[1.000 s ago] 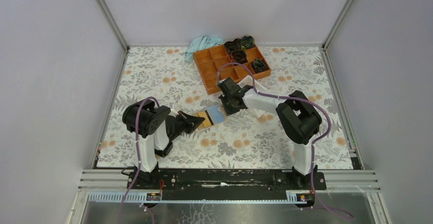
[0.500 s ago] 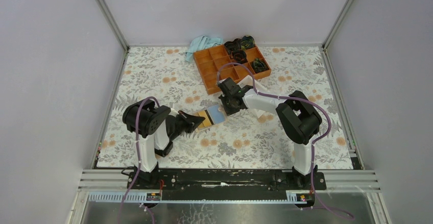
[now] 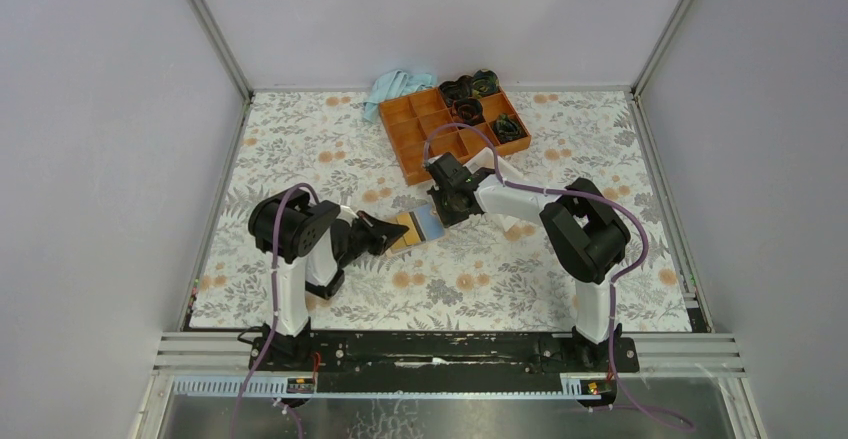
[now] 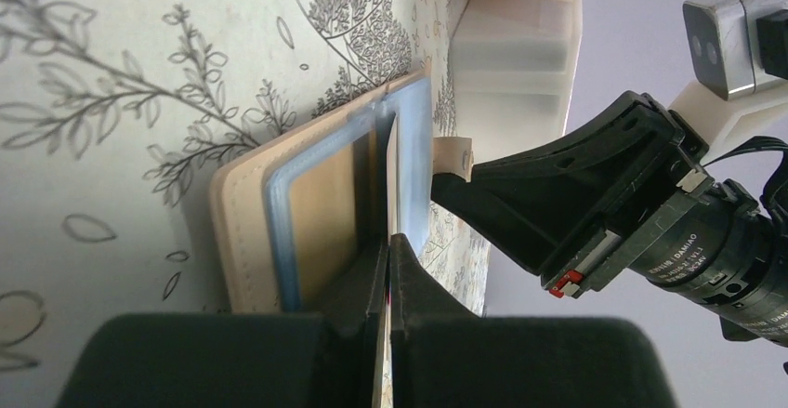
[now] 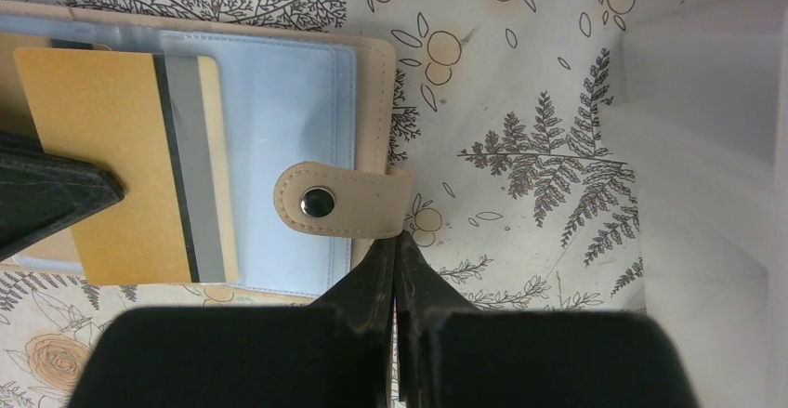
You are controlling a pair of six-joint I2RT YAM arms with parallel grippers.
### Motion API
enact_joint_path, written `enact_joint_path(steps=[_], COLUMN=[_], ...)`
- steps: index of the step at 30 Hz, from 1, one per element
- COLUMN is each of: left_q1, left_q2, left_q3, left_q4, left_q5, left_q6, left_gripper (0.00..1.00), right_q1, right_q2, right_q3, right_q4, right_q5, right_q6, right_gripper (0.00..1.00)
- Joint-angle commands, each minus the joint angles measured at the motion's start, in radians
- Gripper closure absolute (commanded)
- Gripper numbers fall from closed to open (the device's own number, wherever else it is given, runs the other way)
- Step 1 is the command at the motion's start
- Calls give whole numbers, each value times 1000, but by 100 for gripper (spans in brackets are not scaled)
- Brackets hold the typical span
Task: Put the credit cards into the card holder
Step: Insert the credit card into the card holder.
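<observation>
With the left gripper [image 4: 387,264] clamped shut, pinches a thin gold rectangular card [image 5: 111,148] with a grey stripe, over the open tan leather-like card holder [image 5: 376,101] flat on the floral tablecloth [image 5: 520,148]. Presses the closed right gripper [image 5: 395,252] against the base of its snap tab [image 5: 334,200].

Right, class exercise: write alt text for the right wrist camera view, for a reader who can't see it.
An open tan card holder lies on a floral table, with a yellow credit card at its clear sleeves, pinched by the left gripper. The right gripper's closed fingertips touch the holder's snap tab.
</observation>
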State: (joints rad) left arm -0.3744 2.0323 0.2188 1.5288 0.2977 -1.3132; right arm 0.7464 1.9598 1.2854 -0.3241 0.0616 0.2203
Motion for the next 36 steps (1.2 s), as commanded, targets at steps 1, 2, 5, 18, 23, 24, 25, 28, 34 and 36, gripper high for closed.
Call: enact_joint_path(steps=[1,2,5,18,23,24,25,28,34,36], left_q1=[-6,-7,-6,-26,-26,-26,-26,-31,-65,-85], left_q2=[16,13,5,10,-75,-101,-129,-219,-369,-378], left_q3=[23,21,17,33,50,58,69,97,195,237], left_q4=[-15,-19,-27,-43,-194,-246,-319,-519,-880,-964], left_q5=[56,57,46,62,69,68,67,37,-72,-99], left_q6=[57,60,68,61,112,131,153,228,373,404], left_gripper=[100,100,99,58,56,56,56,56,54,54], right_q1=[20,20,20,21,22,21,22,22,21,22], right_q2=[26,27,30,27,26,26,26,26,28,27], right_q3=[2,2,-1,3,2,2,2,3,14,20], right_q4=[-65,-66,-64,-70,-75,-76,-77,-79,-84,-89], right_q5=[-33,-34,-38,-42,-39,-38,-37,-40,-52,-54], right_q6=[-10,-11,-12,-13,-17,-16,-16,-18,-16,-16], right_gripper=[100,100,100,100,100,100,100,100,100,100])
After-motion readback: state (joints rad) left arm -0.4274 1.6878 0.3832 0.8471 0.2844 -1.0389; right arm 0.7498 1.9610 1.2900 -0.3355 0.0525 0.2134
